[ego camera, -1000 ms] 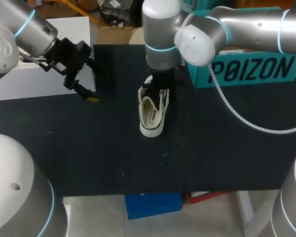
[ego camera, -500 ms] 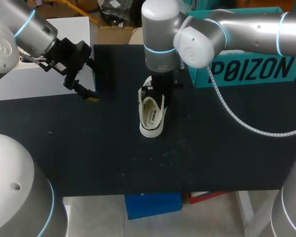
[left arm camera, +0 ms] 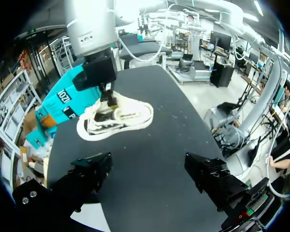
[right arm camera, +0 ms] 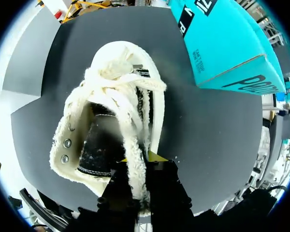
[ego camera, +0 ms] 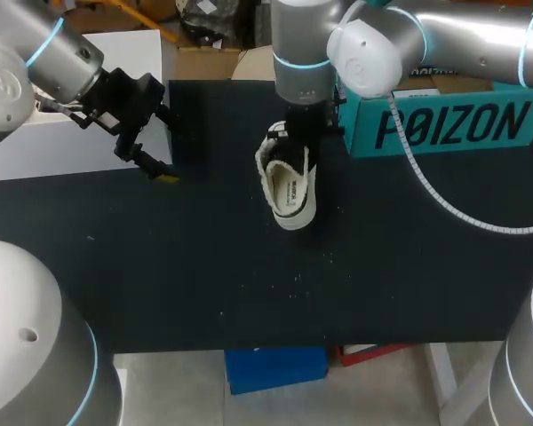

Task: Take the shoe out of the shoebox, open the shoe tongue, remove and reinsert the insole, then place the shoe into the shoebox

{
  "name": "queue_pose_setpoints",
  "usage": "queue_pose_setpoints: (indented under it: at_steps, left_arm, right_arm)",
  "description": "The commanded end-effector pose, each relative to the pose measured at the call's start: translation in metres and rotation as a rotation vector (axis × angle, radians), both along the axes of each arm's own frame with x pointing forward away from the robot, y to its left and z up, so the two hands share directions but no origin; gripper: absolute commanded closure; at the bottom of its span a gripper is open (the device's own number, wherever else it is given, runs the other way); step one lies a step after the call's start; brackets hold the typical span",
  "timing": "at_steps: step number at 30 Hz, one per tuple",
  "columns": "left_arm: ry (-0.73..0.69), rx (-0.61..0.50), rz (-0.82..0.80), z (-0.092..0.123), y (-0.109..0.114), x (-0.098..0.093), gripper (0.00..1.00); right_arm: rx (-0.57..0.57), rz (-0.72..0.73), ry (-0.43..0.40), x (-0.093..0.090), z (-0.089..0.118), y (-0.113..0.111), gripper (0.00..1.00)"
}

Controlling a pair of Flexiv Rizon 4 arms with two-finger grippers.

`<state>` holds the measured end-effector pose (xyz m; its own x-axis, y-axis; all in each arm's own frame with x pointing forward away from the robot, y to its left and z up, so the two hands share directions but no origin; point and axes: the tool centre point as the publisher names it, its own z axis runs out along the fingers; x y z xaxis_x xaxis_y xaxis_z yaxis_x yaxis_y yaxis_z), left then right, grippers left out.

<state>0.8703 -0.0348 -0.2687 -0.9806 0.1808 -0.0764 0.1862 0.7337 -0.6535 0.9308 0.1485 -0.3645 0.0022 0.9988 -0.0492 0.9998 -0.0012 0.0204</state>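
Shoe [ego camera: 289,191] lies a little past the middle of our black desk [ego camera: 186,266]. Nearer to us, at 6 o'clock from it, a few pale specks [ego camera: 295,277] dot the desk top. The shoe is a cream low-top with a white sole rim, fuzzy cream laces and a dark lining. Its opening faces up and its length runs from about 12 toward 6 o'clock.

Our right arm comes in from the right and drops straight down onto the end of the shoe at 12 o'clock. Our right hand [right arm camera: 139,165] is clamped on the shoe. In the right wrist view a fuzzy cream lace hangs in front of the two dark fingers, which are shut behind it. A bit of yellow tip shows beside the lace.

From the left wrist view the shoe looks tipped, with one side of its sole raised. We cannot tell whether it touches the desk.

At 9 o'clock from the shoe, well apart from it, hangs our left hand [ego camera: 173,151], its fingers spread wide over bare desk. Farthest, at 2 o'clock from the shoe and just beside the right arm, the teal shoebox [ego camera: 444,124] stands at the desk's far right.
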Motion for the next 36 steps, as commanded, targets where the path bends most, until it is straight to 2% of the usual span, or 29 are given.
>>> queue_pose_setpoints:
  at_steps: [1, 3, 4, 6, 7, 8, 9, 11, 12, 13, 14, 36]
  left_arm:
    - [-0.004, 0.001, 0.003, -0.001, 0.0, -0.001, 0.0]
    - [-0.004, 0.001, 0.003, -0.001, 0.0, -0.001, 0.0]
    - [-0.004, 0.001, 0.003, -0.001, 0.0, -0.001, 0.0]
    - [-0.004, 0.001, 0.003, -0.001, 0.0, -0.001, 0.0]
    - [-0.004, 0.001, 0.003, -0.001, 0.0, -0.001, 0.0]
    - [-0.004, 0.001, 0.003, -0.001, 0.0, -0.001, 0.0]
    - [-0.004, 0.001, 0.003, -0.001, 0.0, -0.001, 0.0]
    - [-0.004, 0.001, 0.003, -0.001, 0.0, -0.001, 0.0]
    - [-0.004, 0.001, 0.003, -0.001, 0.0, -0.001, 0.0]
    - [-0.004, 0.001, 0.003, -0.001, 0.0, -0.001, 0.0]
    - [-0.004, 0.001, 0.003, -0.001, 0.0, -0.001, 0.0]
    - [-0.004, 0.001, 0.003, -0.001, 0.0, -0.001, 0.0]
  right_arm:
    - [0.053, 0.06, -0.02, 0.008, 0.062, -0.014, 1.0]
    - [0.114, 0.151, -0.033, 0.022, 0.08, -0.018, 1.0]
    - [0.108, 0.206, -0.036, 0.028, 0.093, -0.02, 1.0]
    - [0.17, 0.385, -0.057, 0.033, 0.123, -0.02, 1.0]
    - [0.168, 0.473, -0.063, 0.04, 0.134, -0.026, 1.0]
    - [0.144, 0.599, -0.059, 0.044, 0.153, -0.029, 1.0]
    - [0.148, 0.712, -0.042, 0.046, 0.167, -0.029, 1.0]
    - [0.075, 0.888, -0.007, 0.051, 0.189, -0.035, 1.0]
    - [0.057, 1.037, 0.03, 0.052, 0.205, -0.039, 1.0]
    - [0.019, 1.083, 0.07, 0.054, 0.213, -0.045, 1.0]
    - [0.037, 1.129, 0.093, 0.055, 0.22, -0.048, 1.0]
    - [0.037, 1.129, 0.093, 0.055, 0.22, -0.048, 1.0]
